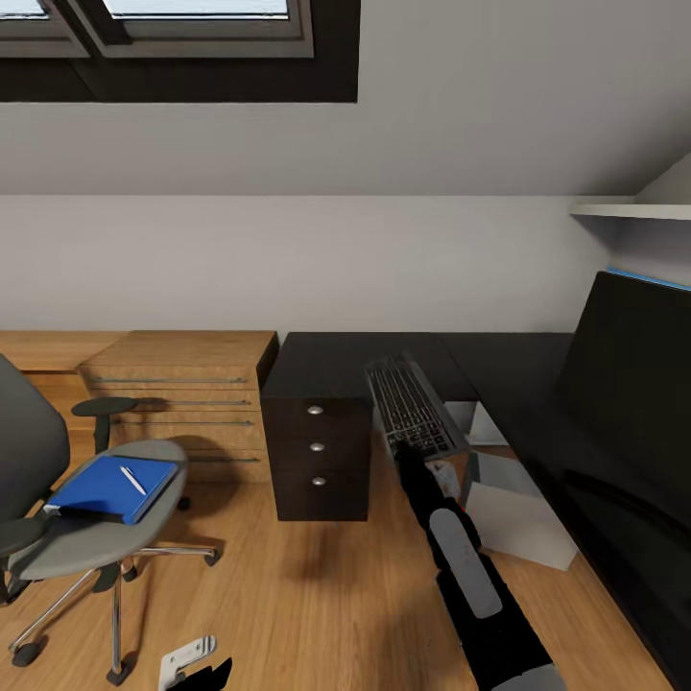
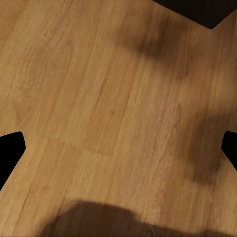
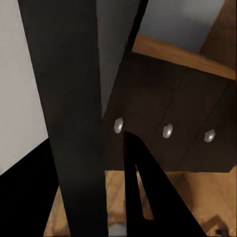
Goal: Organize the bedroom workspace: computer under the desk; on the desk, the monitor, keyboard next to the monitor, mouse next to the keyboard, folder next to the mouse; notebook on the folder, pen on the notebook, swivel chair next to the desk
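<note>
Slim dark-keyed keyboard (image 1: pixel 413 408) held clamped at its near end by right end effector (image 1: pixel 419 459), over black L-shaped worktop (image 1: pixel 336 365) edge; should be lowered flat, fully supported, near black monitor (image 1: pixel 629 413).

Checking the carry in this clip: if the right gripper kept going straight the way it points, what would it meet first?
Probably the desk. The right gripper holds the keyboard by its near end, pointing toward the black top beside the drawer unit; the keyboard's far end would likely arrive first, though depth is unclear.
</note>
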Motion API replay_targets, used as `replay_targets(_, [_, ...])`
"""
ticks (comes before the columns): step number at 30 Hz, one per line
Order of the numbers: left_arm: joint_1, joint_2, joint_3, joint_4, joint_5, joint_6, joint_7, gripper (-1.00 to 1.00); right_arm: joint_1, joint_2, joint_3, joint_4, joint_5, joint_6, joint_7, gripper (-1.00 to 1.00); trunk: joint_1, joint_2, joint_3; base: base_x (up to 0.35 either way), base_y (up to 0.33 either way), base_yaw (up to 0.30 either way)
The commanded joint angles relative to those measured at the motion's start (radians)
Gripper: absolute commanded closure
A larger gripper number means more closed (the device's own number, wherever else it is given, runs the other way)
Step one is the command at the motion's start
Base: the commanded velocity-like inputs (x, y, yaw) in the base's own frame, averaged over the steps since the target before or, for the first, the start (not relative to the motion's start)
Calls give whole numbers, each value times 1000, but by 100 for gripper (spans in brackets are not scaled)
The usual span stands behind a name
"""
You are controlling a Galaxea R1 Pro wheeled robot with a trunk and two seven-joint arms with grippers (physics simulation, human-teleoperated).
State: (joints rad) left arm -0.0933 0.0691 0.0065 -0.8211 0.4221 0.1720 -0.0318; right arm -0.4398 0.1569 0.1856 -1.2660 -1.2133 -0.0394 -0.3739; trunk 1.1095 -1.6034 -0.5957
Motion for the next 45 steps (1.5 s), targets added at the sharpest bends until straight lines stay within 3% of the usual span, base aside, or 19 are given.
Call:
replay_targets(1, [0, 0, 0, -1, 10, 6, -2, -100, -6, -1, -7, 6, -36, -5, -5, 100, 0, -1, -1, 0, 0, 0])
replay_targets(2, [0, 0, 1, 0, 11, 3, -2, -100, -21, -5, -38, 28, -154, -11, 16, 100, 0, -1, -1, 0, 0, 0])
replay_targets(6, [0, 0, 1, 3, 12, -32, -2, -100, -19, -7, -42, 35, -196, -10, 56, 100, 0, -1, -1, 94, 0, 0])
replay_targets(10, [0, -3, 0, 30, 11, -38, -2, -100, -17, -8, -43, 35, -200, -8, 61, 100, 0, -1, -1, 287, 0, 0])
replay_targets(18, [0, -3, 0, 55, 8, -41, -2, -100, -10, -42, -42, 38, -204, -6, 66, 100, 0, -1, -1, 325, 0, 0])
replay_targets(45, [0, -3, -4, 56, 7, -41, -3, -100, -10, -42, -44, 89, -195, -35, 66, 100, 0, -1, -1, 300, 0, 0])
